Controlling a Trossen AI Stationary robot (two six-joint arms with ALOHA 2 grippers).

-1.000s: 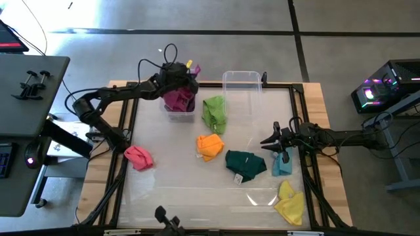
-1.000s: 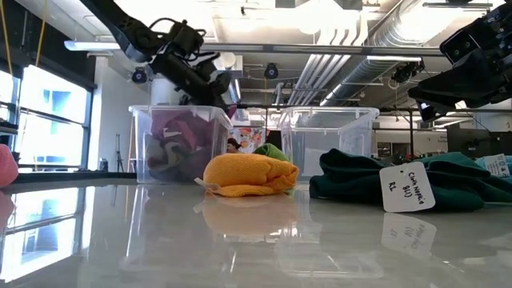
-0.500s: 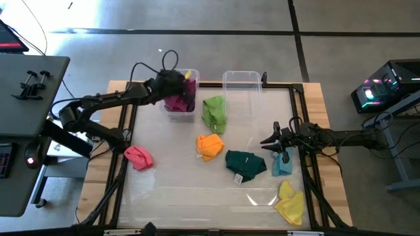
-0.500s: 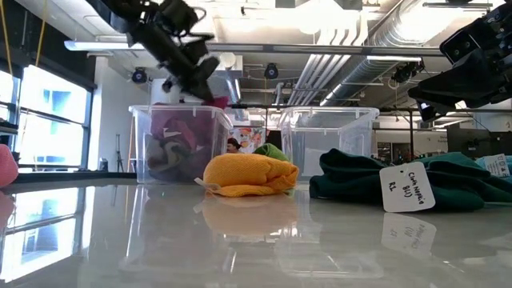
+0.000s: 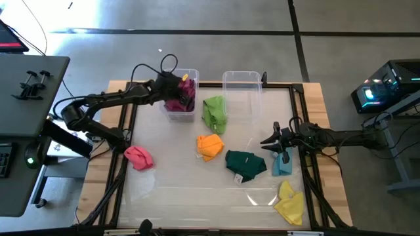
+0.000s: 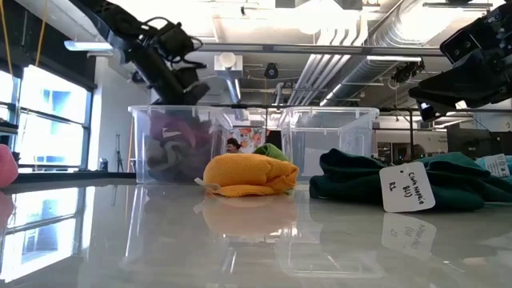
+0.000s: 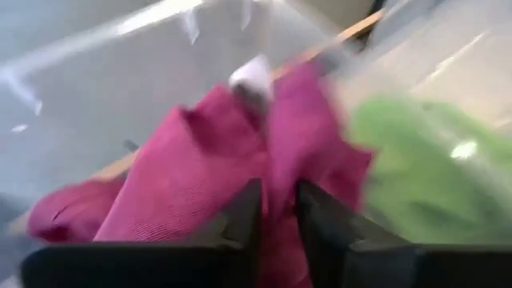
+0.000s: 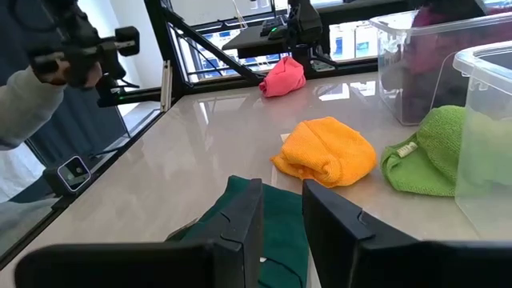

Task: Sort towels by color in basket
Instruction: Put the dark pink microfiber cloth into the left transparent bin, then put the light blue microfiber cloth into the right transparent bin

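Left gripper (image 5: 177, 88) has shifted slightly over the left bin (image 5: 178, 113) at the table's far edge, jaws nearly closed beside the magenta towel (image 7: 200, 160), evidently depositing it; right gripper (image 5: 270, 141) waits, slightly parted, empty.

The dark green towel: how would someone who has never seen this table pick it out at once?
On the white table, look toward the right arm's side, just in front of the right tool. The dark green towel lies between the orange towel and the light blue towel. It is the darkest cloth and carries a white handwritten tag.
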